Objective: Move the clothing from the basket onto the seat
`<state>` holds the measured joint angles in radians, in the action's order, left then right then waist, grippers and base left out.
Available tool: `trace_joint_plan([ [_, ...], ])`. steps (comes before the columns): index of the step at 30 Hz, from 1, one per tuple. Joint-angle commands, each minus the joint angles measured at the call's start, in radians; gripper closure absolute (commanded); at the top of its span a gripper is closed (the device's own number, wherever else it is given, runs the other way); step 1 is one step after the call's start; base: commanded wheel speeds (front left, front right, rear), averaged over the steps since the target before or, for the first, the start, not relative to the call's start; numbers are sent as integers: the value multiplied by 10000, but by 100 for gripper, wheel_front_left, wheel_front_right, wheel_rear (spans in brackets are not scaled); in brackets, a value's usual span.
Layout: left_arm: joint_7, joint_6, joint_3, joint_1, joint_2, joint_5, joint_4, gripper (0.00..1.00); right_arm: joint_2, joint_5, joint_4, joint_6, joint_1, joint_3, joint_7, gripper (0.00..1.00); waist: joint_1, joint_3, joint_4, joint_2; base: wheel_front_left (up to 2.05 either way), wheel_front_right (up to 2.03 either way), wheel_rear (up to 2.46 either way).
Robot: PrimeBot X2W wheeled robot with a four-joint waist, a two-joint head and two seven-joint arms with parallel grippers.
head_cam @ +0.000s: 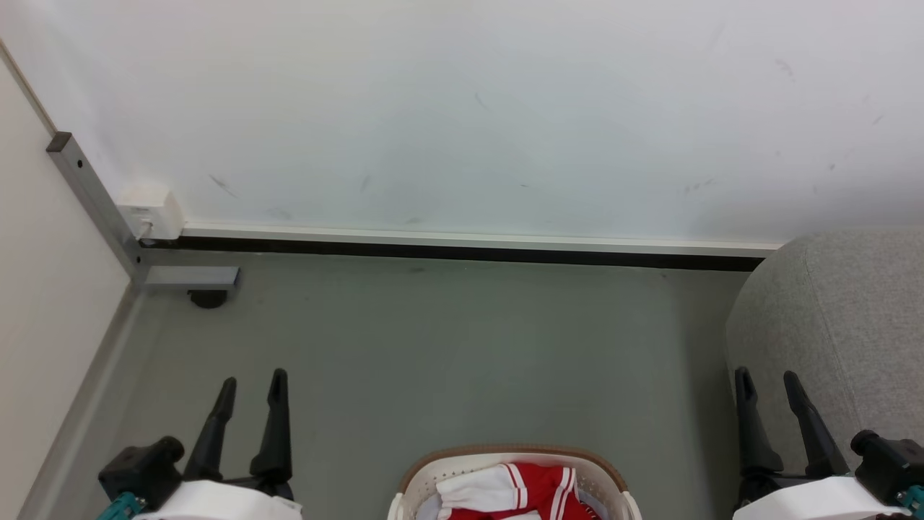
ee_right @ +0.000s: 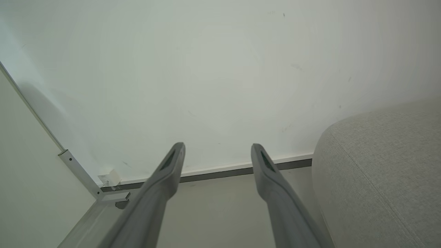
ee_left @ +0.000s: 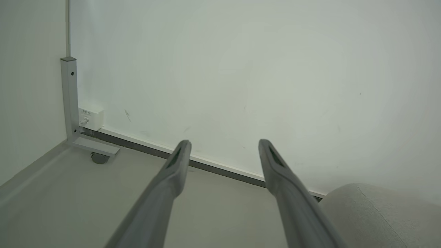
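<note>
1. The wall (head_cam: 462, 108) closes the far side. Bare floor (head_cam: 447, 347) runs open from it to the basket.
2. The seat (head_cam: 844, 325) stands at the right, its rounded edge facing left.
3. The basket (head_cam: 426, 477) sits low centre, cut off by the bottom edge, so its long axis cannot be told.
4. The clothing (head_cam: 534, 491) lies inside the basket, red with white stripes.
5. The left gripper (head_cam: 254, 379) and right gripper (head_cam: 767, 375) point at the wall, fingers wide and holding nothing. The right one is near the seat's edge.
</note>
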<state>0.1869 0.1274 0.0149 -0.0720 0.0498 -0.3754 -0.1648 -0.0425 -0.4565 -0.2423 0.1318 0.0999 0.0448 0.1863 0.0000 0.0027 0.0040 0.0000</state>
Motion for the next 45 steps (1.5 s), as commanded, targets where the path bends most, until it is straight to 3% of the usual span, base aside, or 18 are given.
trace_joint_plan([
  [1,77,31,0,-25,74,262,36,0,-98,258,67,-14,145,24,89,0,0,-5,0,0,0,0,0],
  [34,718,31,-237,7,65,2633,186,0,-111,2315,-365,-20,263,419,736,0,0,-53,-5,0,0,0,0],
  [45,785,28,-186,-16,44,2495,-134,0,-109,2566,-401,-21,255,465,798,0,0,-77,1,0,0,0,0],
])
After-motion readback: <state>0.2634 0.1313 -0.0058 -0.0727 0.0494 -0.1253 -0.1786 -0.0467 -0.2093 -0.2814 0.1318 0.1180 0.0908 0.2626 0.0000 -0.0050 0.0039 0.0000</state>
